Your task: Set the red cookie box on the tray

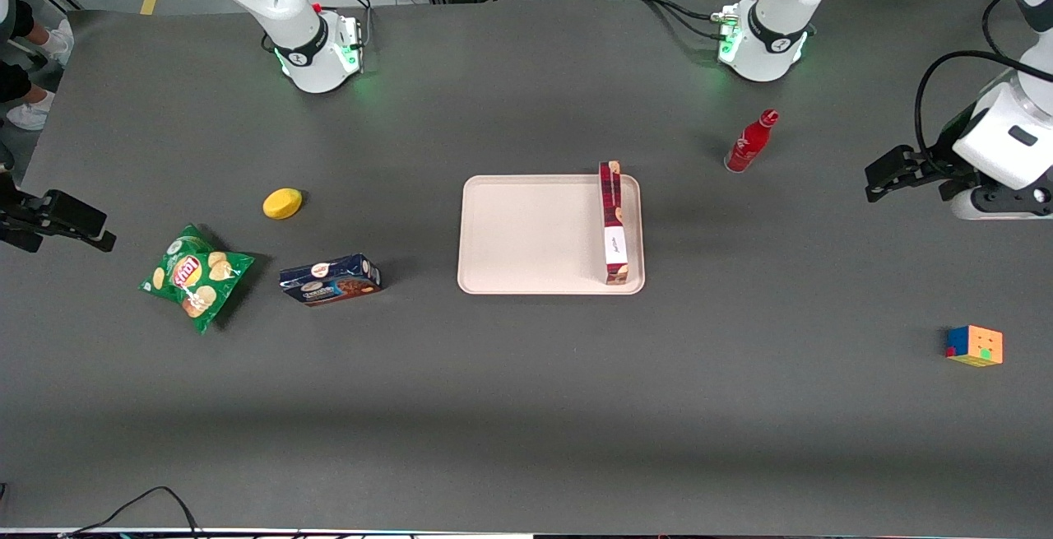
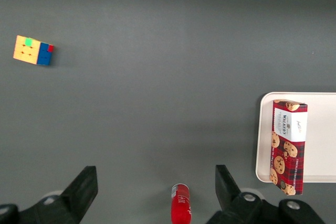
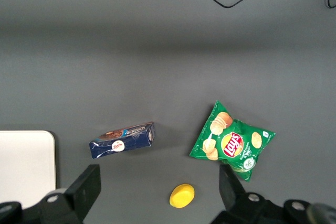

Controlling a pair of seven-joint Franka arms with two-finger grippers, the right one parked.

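Since the red cookie box [image 1: 613, 222] stands on the tray [image 1: 526, 234] at its working-arm edge, placement looks done; the gripper [image 2: 155, 195] hangs open, empty, well apart

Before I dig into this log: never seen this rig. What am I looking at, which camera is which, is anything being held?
Two white robot arms are bolted to a dark grey table. One picture looks down on the whole table from the front; the other two come from cameras on each arm's wrist, so the dark fingers in them are that arm's own.

Only one arm works. Its gripper is open and holds nothing; it hovers at its own end of the table, near the red bottle.

The long red plaid cookie box stands on its narrow edge inside the pale cream tray, along the tray's rim.

Also on the table: a colourful puzzle cube near the working arm, and toward the parked arm's end a dark blue cookie box, a green crisp bag and a small yellow object.
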